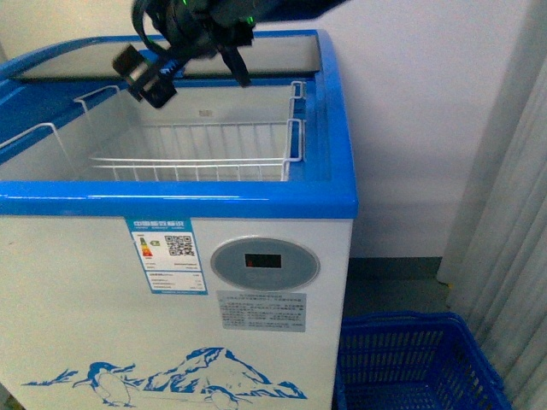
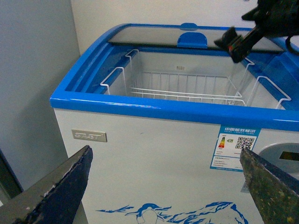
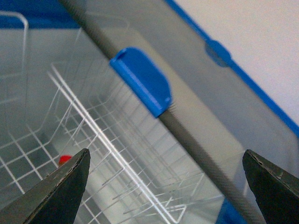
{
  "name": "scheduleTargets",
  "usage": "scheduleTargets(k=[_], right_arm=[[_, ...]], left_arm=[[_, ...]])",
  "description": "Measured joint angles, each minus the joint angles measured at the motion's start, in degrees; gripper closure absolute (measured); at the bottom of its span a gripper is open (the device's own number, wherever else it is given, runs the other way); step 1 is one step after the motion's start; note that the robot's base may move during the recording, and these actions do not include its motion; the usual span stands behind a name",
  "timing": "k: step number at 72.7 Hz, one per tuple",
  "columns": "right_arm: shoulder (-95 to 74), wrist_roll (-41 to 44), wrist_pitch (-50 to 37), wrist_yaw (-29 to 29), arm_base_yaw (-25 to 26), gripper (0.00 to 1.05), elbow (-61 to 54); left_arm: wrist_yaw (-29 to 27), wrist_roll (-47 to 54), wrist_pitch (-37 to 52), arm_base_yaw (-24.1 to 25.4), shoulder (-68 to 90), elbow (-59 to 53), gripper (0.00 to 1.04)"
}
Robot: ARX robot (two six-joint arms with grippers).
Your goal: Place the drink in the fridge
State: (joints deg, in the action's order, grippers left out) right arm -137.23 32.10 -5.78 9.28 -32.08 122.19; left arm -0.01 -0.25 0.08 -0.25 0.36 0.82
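Observation:
The fridge [image 1: 77, 307] is a white chest with a blue rim and a penguin print. Its glass lid [image 1: 282, 53] is slid to the back, so the white wire basket [image 1: 214, 149] lies open. My right gripper [image 1: 188, 73] hangs open over the opening with nothing between its fingers. In the right wrist view it [image 3: 166, 152] looks down past the lid's blue handle [image 3: 140, 79] into the basket [image 3: 107, 154]. Of the drink, only a small red spot [image 3: 64, 159] like its cap shows among the wires. My left gripper [image 2: 166, 150] is open and empty, facing the fridge's front wall [image 2: 154, 154].
A blue plastic crate [image 1: 410, 359] stands on the floor right of the fridge. A pale curtain [image 1: 513, 213] hangs at the far right and a white wall lies behind. The right arm [image 2: 261, 23] shows above the rim in the left wrist view.

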Motion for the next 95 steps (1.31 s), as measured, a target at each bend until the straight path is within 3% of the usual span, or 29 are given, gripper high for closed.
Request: scheduleTargets(k=[22, 38, 74, 95], right_arm=[[13.9, -11.6, -1.1, 4.8, 4.5, 0.07, -12.6], [31.7, -20.5, -6.9, 4.6, 7.2, 0.07, -33.4], [54.8, -26.6, -11.9, 4.3, 13.7, 0.07, -62.2], [67.8, -30.0, -13.9, 4.7, 14.5, 0.07, -75.9]], left_arm=[[0.0, 0.0, 0.0, 0.0, 0.0, 0.0, 0.08], [0.0, 0.0, 0.0, 0.0, 0.0, 0.0, 0.08], [0.0, 0.0, 0.0, 0.0, 0.0, 0.0, 0.08], [0.0, 0.0, 0.0, 0.0, 0.0, 0.0, 0.08]])
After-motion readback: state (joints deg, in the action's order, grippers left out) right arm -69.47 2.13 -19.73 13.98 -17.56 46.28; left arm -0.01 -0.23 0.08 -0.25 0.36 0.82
